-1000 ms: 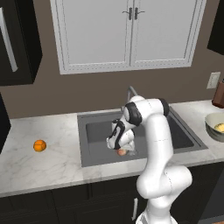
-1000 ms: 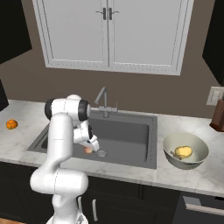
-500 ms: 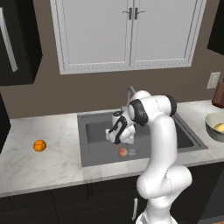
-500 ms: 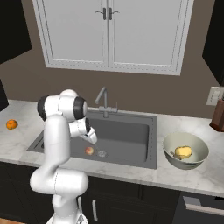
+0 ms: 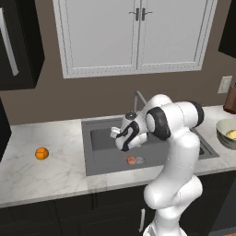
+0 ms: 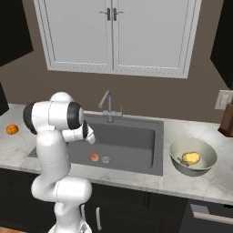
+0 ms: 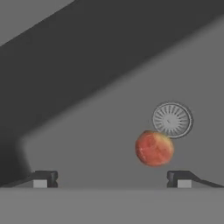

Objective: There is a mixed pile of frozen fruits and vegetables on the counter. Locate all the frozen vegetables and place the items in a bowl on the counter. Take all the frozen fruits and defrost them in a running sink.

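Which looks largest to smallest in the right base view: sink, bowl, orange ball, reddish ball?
1. The sink, by far.
2. The bowl.
3. The orange ball.
4. The reddish ball.

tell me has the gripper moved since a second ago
Yes. The gripper has lifted away from the reddish ball by the sink drain.

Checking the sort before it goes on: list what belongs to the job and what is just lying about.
Job: reddish-pink ball in sink; orange ball on counter; yellow piece in bowl; open gripper.
Lying about: dark block, wall cabinets.
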You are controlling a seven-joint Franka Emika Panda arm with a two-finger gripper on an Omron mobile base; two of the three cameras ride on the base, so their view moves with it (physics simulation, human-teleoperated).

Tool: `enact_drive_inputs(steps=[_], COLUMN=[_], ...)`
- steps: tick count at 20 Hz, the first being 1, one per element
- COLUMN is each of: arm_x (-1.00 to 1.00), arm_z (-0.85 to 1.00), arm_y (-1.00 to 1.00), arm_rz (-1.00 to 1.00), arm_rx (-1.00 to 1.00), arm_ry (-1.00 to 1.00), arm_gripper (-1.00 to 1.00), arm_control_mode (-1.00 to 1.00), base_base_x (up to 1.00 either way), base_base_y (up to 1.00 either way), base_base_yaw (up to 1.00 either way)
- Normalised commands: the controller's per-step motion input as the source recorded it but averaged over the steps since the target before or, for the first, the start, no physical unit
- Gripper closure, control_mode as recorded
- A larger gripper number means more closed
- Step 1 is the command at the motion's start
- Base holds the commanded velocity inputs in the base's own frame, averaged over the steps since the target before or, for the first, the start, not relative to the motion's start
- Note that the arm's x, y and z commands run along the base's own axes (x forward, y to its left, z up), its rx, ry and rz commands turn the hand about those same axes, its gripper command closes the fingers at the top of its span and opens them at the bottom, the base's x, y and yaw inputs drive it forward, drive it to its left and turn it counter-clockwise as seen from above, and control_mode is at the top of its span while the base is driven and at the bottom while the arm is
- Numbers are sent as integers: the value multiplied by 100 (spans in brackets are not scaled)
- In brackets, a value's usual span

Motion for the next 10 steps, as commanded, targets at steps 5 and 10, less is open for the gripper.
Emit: enact_drive_inputs(steps=[5, 10], arm_x=[-28, -43], arm_z=[100, 100], arm_y=[5, 2], arm_rz=[0, 1], arm_rx=[8, 0], arm_ry=[-13, 2], arm_gripper=[-100, -100], arm_control_mode=[-100, -100], base_base_x=[0, 0], base_base_y=[0, 0], base_base_yaw=[0, 0])
